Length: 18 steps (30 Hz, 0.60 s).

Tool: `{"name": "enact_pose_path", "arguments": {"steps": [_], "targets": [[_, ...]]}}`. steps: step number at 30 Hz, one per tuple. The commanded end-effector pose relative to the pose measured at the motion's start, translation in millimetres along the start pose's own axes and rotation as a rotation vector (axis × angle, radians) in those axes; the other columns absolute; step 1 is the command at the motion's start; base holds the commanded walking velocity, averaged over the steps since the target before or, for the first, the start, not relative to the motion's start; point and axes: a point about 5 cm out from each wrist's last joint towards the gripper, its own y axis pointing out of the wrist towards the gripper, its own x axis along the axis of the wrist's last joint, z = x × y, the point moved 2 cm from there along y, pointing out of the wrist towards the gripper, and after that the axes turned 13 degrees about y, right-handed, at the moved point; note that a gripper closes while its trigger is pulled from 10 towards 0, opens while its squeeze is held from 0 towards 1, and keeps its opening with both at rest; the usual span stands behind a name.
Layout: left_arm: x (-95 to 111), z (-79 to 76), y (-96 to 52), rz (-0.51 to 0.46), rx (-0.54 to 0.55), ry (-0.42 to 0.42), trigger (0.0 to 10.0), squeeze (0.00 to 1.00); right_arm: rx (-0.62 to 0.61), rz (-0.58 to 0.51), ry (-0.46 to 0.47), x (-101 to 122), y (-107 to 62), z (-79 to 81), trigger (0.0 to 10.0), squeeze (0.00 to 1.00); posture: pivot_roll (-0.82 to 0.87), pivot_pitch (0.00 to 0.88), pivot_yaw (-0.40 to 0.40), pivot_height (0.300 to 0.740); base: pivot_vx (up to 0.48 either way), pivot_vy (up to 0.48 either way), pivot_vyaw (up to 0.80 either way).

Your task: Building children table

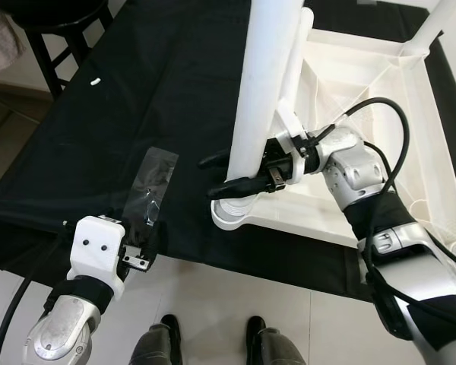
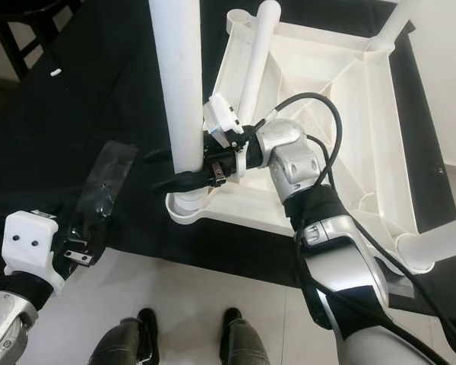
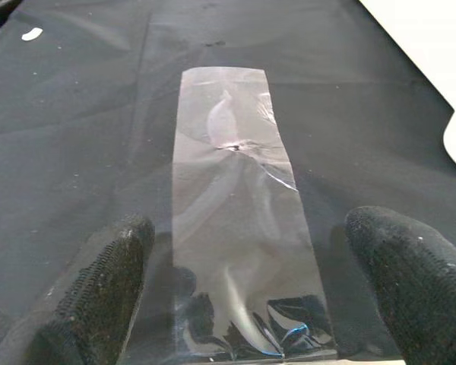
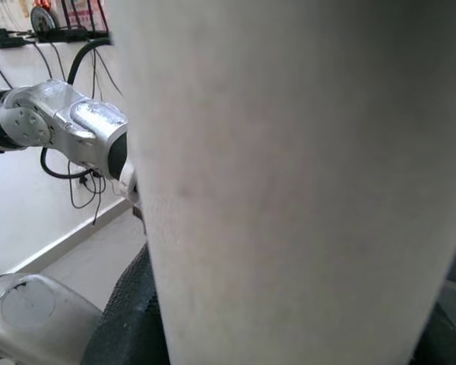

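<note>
— Jaws first: how are they standing on the right gripper?

— They are closing on the white table leg, one black finger on each side of it, low on the leg just above its round foot. In the right wrist view that leg is sitting right against the camera, with a black finger pressing on its edge.

— And where is the leg standing?

— Upright, its foot sitting in the near-left corner socket of the upturned white tabletop, which is lying underside-up on the black cloth covering the desk. A second leg is lying across the tabletop behind the gripped one, and two more are rising at the far-right and near-right corners.

— What is the left gripper doing?

— It is hovering low at the near edge of the cloth, well apart from the tabletop. Its jaws are standing apart, and a clear plastic strip is lying flat on the cloth between the two fingertips, running away from them.

— Anything else around?

— A small white scrap is lying far out on the cloth, a dark stool is standing beyond the desk's left corner, and a person's feet are showing on the pale floor.
</note>
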Motion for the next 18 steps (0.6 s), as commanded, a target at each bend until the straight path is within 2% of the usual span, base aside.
{"name": "enact_pose_path", "arguments": {"steps": [1, 9, 18], "targets": [[-1, -1.7, -4.5, 0.022, -0.002, 0.010, 10.0, 0.00, 0.022, 0.012, 0.055, -15, 4.3, 3.0, 10.0, 0.00, 0.04, 0.415, -0.037, 0.740, 0.000, 0.000, 0.00], [0, -1.7, -5.9, 0.025, -0.001, 0.012, 10.0, 0.00, 0.090, 0.010, 0.073, -20, 15.9, 10.7, 10.0, 0.00, 0.04, 0.423, -0.039, 0.740, 0.000, 0.000, 0.00], [1, -2.6, -5.1, 0.026, 0.002, 0.010, 10.0, 0.00, 0.125, 0.038, 0.075, -19, 17.2, 15.6, 10.0, 0.00, 0.03, 0.423, -0.046, 0.740, 0.000, 0.000, 0.00]]}}
